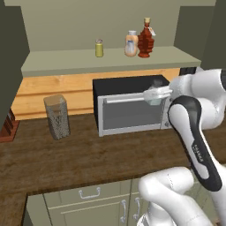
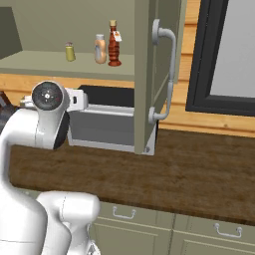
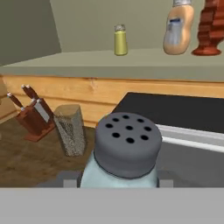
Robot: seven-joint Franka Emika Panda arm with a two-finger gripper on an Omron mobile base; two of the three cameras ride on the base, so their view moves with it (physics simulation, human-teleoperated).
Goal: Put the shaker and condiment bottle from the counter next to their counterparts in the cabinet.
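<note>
A brown counter (image 1: 88,159) runs below the cabinet (image 1: 110,62). My gripper (image 3: 119,181) is closed partway on the shaker (image 3: 124,151), cap up between my fingers. Ahead and above on the shelf stand the yellow shaker (image 3: 120,40), orange bottle (image 3: 178,30) and red bottle (image 3: 210,28).

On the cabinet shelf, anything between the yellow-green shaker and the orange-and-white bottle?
No, that stretch is bare. In the left base view, only pale shelf shows between the small yellow-green shaker and the rounded orange-and-white bottle; the hand view agrees.
</note>
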